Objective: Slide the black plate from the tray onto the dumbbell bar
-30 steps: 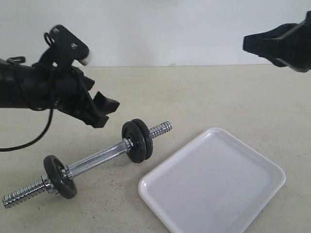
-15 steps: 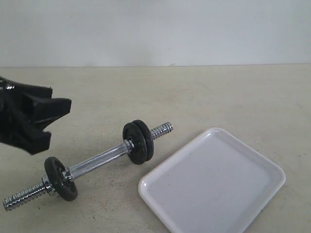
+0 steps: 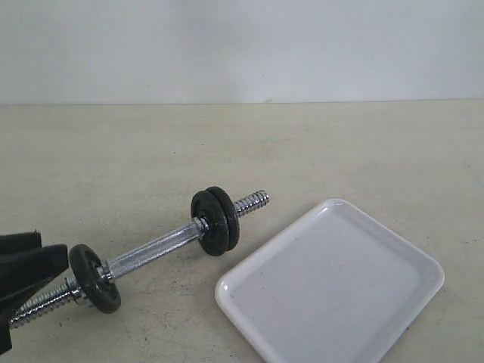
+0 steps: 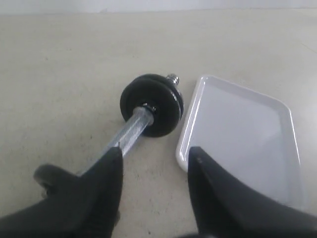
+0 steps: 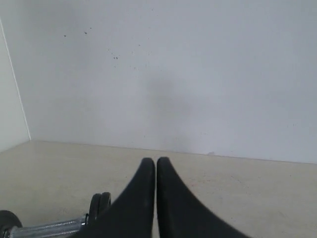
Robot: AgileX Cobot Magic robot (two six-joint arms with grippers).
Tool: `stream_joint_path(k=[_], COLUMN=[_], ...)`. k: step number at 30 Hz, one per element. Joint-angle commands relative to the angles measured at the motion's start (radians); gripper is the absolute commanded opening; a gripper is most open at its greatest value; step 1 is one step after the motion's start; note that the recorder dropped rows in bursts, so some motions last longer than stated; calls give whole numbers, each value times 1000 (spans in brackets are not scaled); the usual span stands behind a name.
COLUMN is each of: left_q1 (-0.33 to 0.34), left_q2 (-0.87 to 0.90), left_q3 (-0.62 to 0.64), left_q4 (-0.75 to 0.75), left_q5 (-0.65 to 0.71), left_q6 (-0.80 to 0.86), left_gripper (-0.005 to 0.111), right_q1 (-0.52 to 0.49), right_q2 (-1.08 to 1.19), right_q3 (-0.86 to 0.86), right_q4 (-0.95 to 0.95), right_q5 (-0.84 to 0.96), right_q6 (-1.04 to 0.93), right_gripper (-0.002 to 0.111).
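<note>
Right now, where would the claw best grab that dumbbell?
Probably the bare chrome shaft between the single black plate and the paired plates, from above, closing across it: it lies flat and that stretch is slim and free of plates.

Beige desk (image 3: 340, 144), its far edge against a wall (image 3: 242, 45), dumbbell bar (image 3: 155, 248) with black discs (image 3: 215, 221) lying on it, white tray (image 3: 333, 287) just beside.

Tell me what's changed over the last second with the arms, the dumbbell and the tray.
In the exterior view, the left gripper moved to the lower left corner, now barely in frame, jaws apart and holding nothing. The right gripper, shut, left that view from the upper right. Nothing was grasped or released. The dumbbell, its three black plates and the white tray stayed put.
</note>
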Motion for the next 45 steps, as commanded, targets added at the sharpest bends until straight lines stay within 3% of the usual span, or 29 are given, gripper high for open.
stream_joint_path(k=[1,10,20,26,45], left_q1=[-1,-1,-1,-1,-1], left_q2=[-16,-18,-20,-20,-38], left_q3=[73,125,159,159,159], left_q4=[-61,-77,-77,-77,-72], left_q5=[-26,-121,-195,-305,-318], left_q6=[-13,-10,-37,-120,-152], left_gripper=[40,40,40,40,40], right_q1=[-4,-4,-4,-4,-4], right_q2=[-8,-8,-8,-8,-8], right_q3=[15,15,15,15,15], right_q4=[8,-82,-262,-466,-475], right_q5=[27,-57,-112,-102,-97], right_q6=[19,46,203,380,414], right_gripper=[0,0,0,0,0])
